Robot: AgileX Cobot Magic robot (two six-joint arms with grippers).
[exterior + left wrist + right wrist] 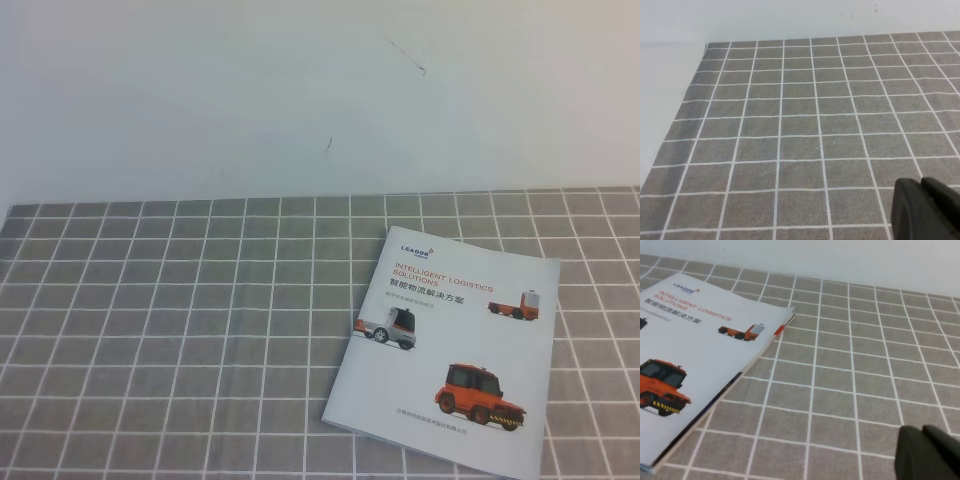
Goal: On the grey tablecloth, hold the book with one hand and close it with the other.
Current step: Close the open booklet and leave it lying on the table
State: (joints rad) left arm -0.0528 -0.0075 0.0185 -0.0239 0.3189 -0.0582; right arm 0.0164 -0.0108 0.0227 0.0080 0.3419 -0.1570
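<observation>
A pale white worktop point(200, 100) carries the grey tablecloth with its grid of thin white lines point(150, 330), which fills the lower part of the high view. On its right half lies the thin glossy white book point(450, 350), closed, cover up, showing orange vehicles and orange lettering. The black left gripper point(927, 210) and black right gripper point(930, 452) show only at the frame corners; I cannot tell how wide either stands.
</observation>
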